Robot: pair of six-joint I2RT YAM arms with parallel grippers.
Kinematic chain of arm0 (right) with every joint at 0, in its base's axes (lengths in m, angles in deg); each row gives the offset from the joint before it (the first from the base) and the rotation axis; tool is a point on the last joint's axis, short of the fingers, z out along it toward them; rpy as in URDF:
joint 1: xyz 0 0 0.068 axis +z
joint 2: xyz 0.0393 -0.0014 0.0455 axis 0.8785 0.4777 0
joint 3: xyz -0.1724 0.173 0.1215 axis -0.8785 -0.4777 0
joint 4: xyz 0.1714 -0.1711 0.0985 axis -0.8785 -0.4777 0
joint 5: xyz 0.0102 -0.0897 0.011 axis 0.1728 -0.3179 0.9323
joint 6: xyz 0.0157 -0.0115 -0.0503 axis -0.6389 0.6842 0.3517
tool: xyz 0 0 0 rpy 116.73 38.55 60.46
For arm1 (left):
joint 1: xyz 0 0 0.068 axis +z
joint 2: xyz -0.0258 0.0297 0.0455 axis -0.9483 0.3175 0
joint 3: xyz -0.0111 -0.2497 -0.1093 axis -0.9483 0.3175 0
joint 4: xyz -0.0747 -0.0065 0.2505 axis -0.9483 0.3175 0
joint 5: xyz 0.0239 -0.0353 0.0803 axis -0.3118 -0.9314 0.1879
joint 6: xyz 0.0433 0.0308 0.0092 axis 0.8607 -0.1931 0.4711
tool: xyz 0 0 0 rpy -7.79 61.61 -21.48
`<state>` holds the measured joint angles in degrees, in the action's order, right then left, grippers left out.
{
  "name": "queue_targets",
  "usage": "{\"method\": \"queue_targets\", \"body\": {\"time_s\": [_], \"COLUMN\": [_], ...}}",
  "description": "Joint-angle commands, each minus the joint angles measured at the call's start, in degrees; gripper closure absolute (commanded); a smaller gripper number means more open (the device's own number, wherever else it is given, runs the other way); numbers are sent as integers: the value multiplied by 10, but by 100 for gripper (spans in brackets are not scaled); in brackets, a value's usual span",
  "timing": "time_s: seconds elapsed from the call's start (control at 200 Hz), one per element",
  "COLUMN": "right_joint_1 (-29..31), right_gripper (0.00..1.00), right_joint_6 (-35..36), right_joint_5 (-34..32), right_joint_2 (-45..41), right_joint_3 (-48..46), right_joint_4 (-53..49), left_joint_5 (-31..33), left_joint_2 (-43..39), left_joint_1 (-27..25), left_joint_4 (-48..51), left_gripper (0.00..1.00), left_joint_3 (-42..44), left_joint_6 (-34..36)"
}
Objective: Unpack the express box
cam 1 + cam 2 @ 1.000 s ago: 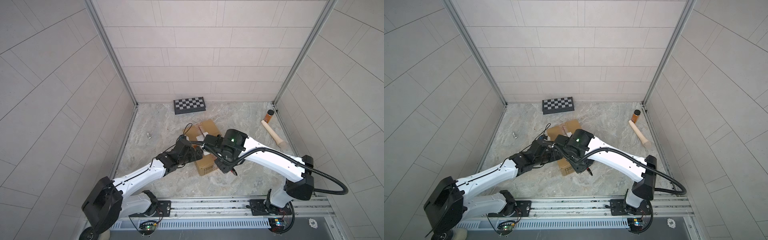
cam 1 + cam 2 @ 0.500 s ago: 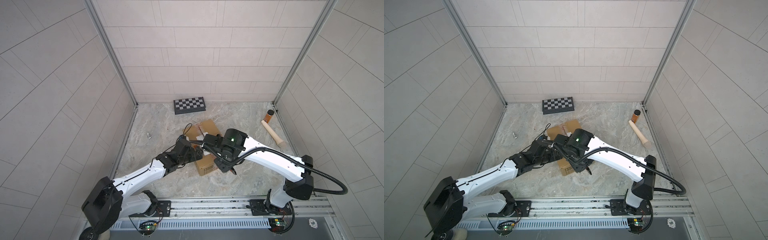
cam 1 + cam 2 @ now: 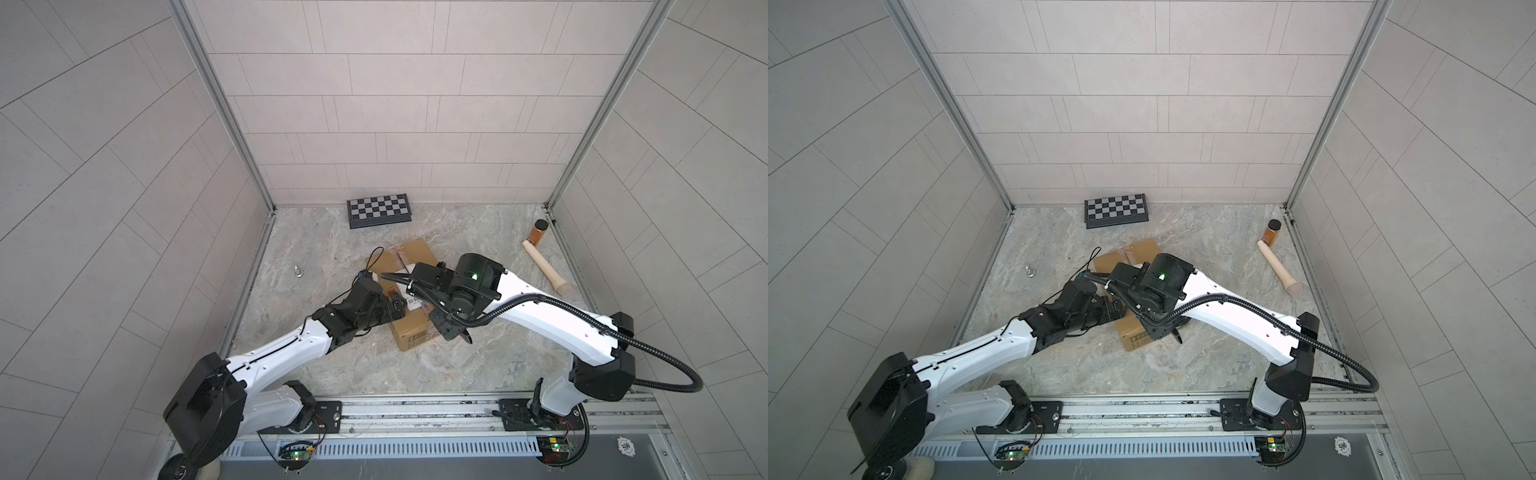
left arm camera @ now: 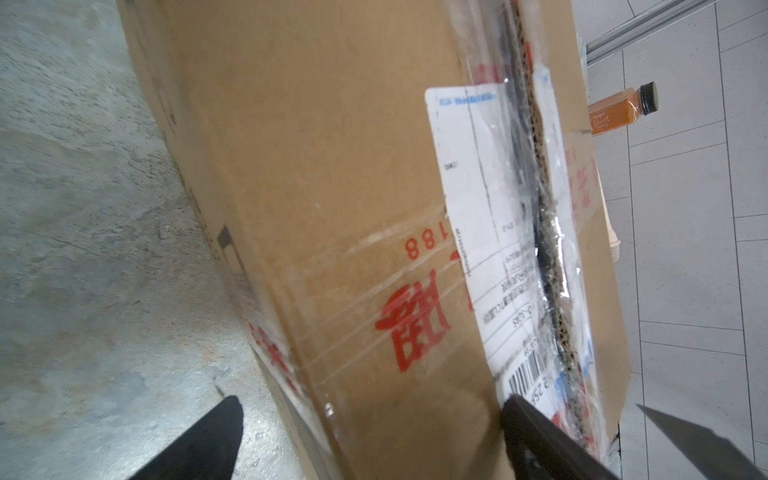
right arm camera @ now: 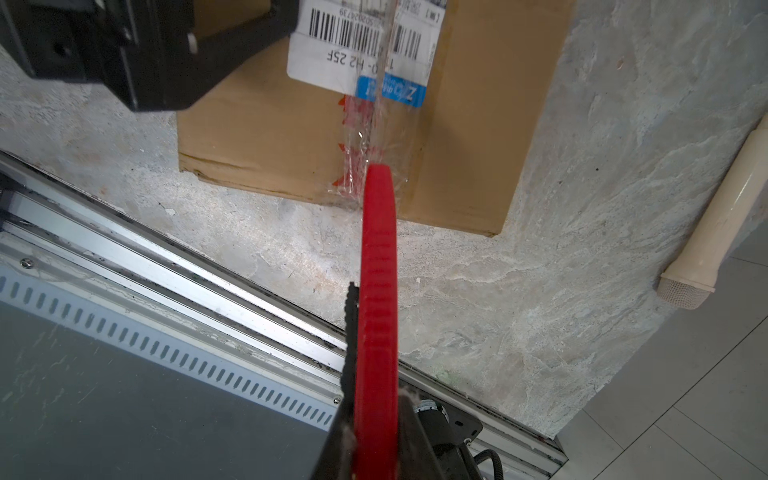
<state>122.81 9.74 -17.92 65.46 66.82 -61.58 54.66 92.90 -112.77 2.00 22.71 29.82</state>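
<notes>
Straddling express box (image 4: pixel 332 166) edge, L pincer (image 4: pixel 370 432) splayed; R pincer (image 5: pixel 376 419) clenched on red tool (image 5: pixel 378 249) at its tape (image 5: pixel 361 137)

Brown, clear-taped, labelled express box (image 3: pixel 409 254), lying flat, central

The express box (image 3: pixel 412 254) is half hidden — label (image 4: pixel 465 166) print blurred.

One express box (image 3: pixel 411 254), board (image 3: pixel 380 209), bottle (image 3: pixel 538 232), stick (image 3: pixel 544 266)
</notes>
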Motion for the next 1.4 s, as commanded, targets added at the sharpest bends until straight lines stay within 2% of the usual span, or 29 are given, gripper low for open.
{"method": "queue_targets", "body": {"time_s": [0.0, 0.405, 0.816, 1.397], "right_joint_1": [2, 2, 3, 3], "right_gripper": [100, 100, 100, 100], "right_joint_6": [-11, -5, -8, -8], "right_joint_5": [-15, -9, -17, -2], "right_joint_2": [-18, -22, -23, -34], "right_joint_3": [-14, -58, -2, -56], "right_joint_4": [-35, -10, -29, 5], "left_joint_5": [9, 10, 8, 9], "left_joint_2": [27, 25, 31, 26], "left_joint_1": [-3, -3, -3, -3], "left_joint_4": [89, 90, 86, 89], "left_gripper": [0, 0, 0, 0], "left_joint_3": [31, 34, 34, 37], "left_joint_6": [10, 8, 7, 4]}}
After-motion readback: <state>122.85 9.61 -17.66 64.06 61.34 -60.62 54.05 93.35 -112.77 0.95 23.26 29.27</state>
